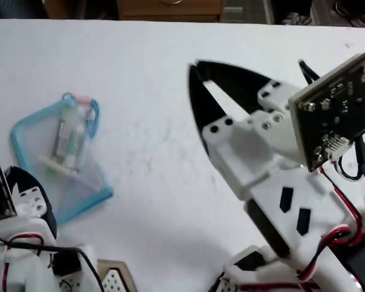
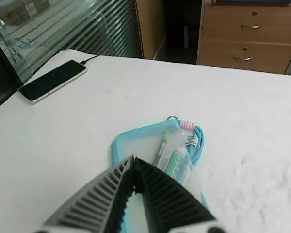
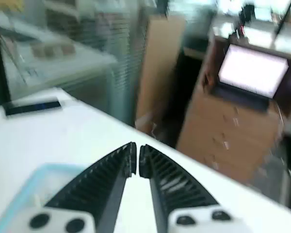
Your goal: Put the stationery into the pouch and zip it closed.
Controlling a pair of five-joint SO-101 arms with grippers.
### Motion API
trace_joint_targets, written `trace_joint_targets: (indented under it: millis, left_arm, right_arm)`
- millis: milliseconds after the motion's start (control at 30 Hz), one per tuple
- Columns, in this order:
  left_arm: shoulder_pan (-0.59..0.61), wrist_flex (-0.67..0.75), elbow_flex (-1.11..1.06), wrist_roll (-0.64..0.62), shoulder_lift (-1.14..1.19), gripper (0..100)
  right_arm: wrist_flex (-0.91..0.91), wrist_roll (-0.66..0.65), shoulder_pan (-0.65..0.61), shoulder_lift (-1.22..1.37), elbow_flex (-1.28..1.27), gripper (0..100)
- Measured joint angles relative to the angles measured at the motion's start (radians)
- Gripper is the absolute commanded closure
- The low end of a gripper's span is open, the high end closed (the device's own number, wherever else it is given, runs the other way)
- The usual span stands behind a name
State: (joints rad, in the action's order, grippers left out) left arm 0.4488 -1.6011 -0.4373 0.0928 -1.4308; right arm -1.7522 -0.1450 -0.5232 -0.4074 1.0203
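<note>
Smartphone [image 2: 53, 81], 1: dark screen, cable attached, near a desk edge.
Left gripper [image 2: 132, 162], 1: jaws closed, empty, near the pouch.
Pouch [image 1: 79, 185], 1: clear with blue trim, flat on the desk's left part. Stationery [image 1: 70, 143] inside, at least two pen-like pieces; print too small to read.
Right gripper [image 1: 195, 67], 1: tips together, empty, over the desk's middle, well apart from the pouch.

Pouch [image 1: 61, 155] clear, blue trim; table [image 1: 170, 152] white; right claw [image 1: 194, 66] black.
</note>
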Motion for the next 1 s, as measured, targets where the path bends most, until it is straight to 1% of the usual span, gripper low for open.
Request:
trace_joint_targets:
  millis: [67, 200, 300, 500, 633, 733, 1000]
  left_arm:
    - [0.000, 0.057, -0.094, 0.025, -0.080, 98]
    - [0.000, 0.176, -0.313, 0.118, -0.253, 98]
    - [0.000, 0.276, -0.509, 0.141, -0.371, 98]
    - [0.000, 0.381, -0.806, 0.147, -0.390, 98]
    - [0.000, 0.417, -0.936, 0.147, -0.385, 98]
    - [0.000, 0.420, -1.010, 0.147, -0.384, 98]
    - [0.000, 0.423, -1.180, 0.147, -0.382, 98]
  right_arm:
    - [0.000, 0.000, 0.060, -0.120, -0.198, 97.2]
    - [0.000, 0.000, 0.204, -0.379, -0.637, 97.2]
    - [0.005, -0.002, 0.295, -0.563, -0.968, 97.2]
    - [0.150, -0.002, 0.445, -0.954, -1.562, 97.2]
    - [0.224, -0.087, 0.473, -1.229, -1.889, 97.2]
    - [0.316, -0.133, 0.494, -1.366, -2.048, 97.2]
    - [0.354, -0.147, 0.598, -1.378, -2.266, 97.2]
